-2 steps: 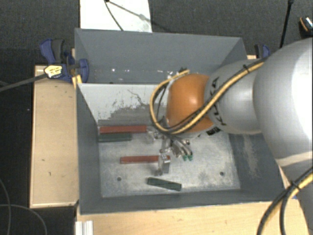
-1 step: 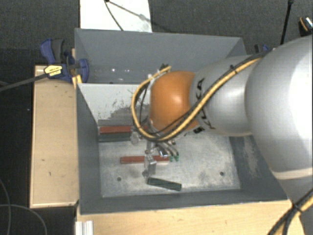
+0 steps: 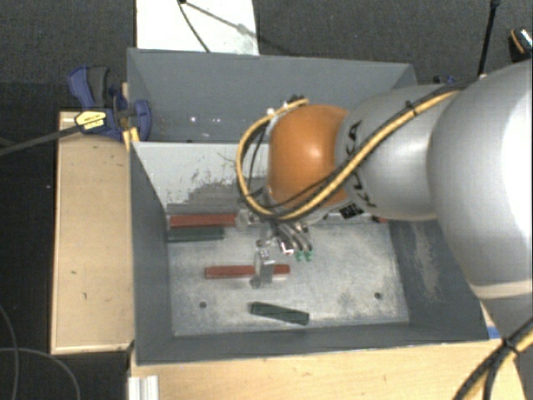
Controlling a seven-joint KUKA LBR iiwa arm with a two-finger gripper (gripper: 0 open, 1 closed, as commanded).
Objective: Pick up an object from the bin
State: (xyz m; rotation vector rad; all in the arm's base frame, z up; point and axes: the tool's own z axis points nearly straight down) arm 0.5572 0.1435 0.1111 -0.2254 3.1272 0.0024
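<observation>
Gripper [image 3: 266, 267] sits low over the right end of the thin red-brown bar [image 3: 226, 271] lying mid-floor in the bin [image 3: 366, 290]; spread or closed, I can't tell. Looks like the grasp step: next, 1 firm pinch, then lift straight.

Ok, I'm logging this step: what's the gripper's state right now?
Gripper: open or closed cannot be told; it sits at the right end of the reddish-brown bar in the middle of the bin.
</observation>
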